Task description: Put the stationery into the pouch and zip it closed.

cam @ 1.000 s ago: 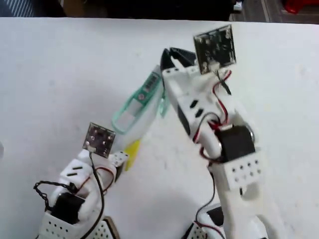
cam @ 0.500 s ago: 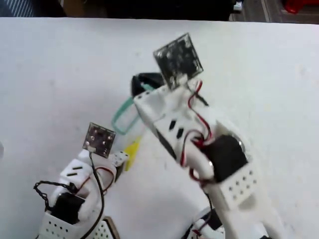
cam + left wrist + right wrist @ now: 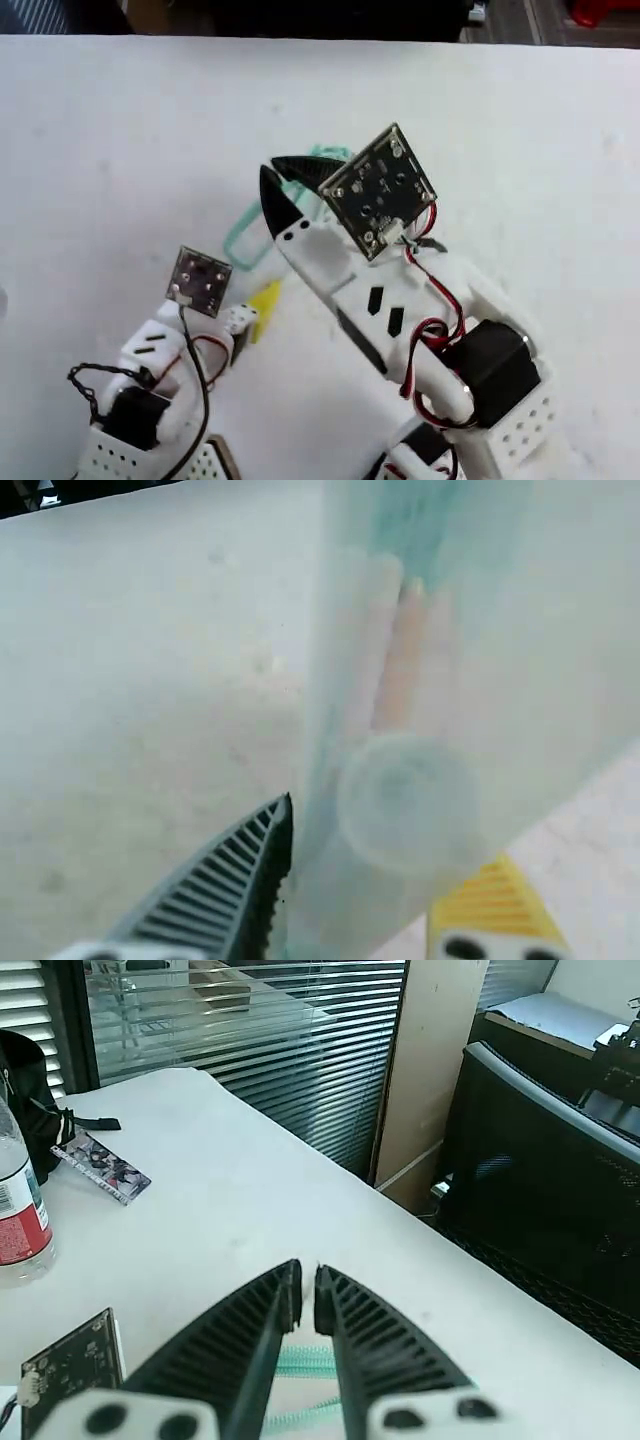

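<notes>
Slippage is your worry: the left claw clamps the translucent teal-trimmed pouch at one end (pinkish stationery blurs inside) on the white bench. Your right claw, pinched nearly together, sits over the teal zip edge. If it misses the pull, the pouch could stay open. Whether it holds anything is hidden.

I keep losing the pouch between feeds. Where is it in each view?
High view: pouch at mid table, partly hidden beneath the right gripper.
Left wrist view: translucent pouch close up, held in the left gripper.
Right wrist view: its teal trim lies just past the right gripper.
Shared landmark: the teal trim.
</notes>
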